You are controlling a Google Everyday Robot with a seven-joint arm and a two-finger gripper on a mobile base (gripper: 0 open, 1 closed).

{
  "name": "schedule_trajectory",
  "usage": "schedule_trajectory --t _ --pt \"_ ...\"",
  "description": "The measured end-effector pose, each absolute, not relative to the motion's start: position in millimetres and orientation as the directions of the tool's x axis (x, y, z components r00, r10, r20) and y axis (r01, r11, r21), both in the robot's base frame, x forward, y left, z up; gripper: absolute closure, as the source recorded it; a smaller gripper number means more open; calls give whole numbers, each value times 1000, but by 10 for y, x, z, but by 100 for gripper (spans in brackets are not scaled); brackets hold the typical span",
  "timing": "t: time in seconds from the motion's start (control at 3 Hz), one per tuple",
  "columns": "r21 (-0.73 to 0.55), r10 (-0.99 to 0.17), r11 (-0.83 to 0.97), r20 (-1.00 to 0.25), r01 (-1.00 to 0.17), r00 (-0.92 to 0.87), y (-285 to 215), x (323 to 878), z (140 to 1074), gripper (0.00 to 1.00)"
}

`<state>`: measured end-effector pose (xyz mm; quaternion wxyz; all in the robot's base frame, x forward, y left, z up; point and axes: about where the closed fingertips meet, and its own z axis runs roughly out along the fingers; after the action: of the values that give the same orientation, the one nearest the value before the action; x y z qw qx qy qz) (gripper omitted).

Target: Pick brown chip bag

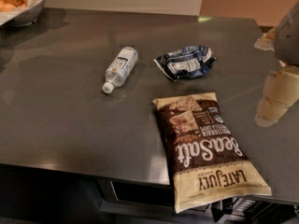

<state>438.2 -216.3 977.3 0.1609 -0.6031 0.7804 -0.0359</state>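
Note:
The brown chip bag (205, 148) lies flat on the dark grey counter (60, 115), right of centre. It is dark brown with cream ends, white "Sea Salt" script and "LATE JULY" lettering. Its near cream end hangs a little over the counter's front edge. My gripper (275, 97) is at the right edge of the camera view, cream-coloured under a grey arm part, to the right of the bag's far end and apart from it. It holds nothing that I can see.
A smaller crumpled dark blue and white bag (185, 62) lies just beyond the brown bag. A clear water bottle (120, 69) lies on its side to the left. A white bowl of oranges (23, 3) stands at the far left corner.

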Motion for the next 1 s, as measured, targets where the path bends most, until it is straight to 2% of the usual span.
schedule_trajectory --t 0.67,1.0 --pt "-264 -969 199 -197 -944 -149 -2124 4430 9786 0" --pt "-269 -976 47 -219 -962 14 -1984 4498 9770 0"
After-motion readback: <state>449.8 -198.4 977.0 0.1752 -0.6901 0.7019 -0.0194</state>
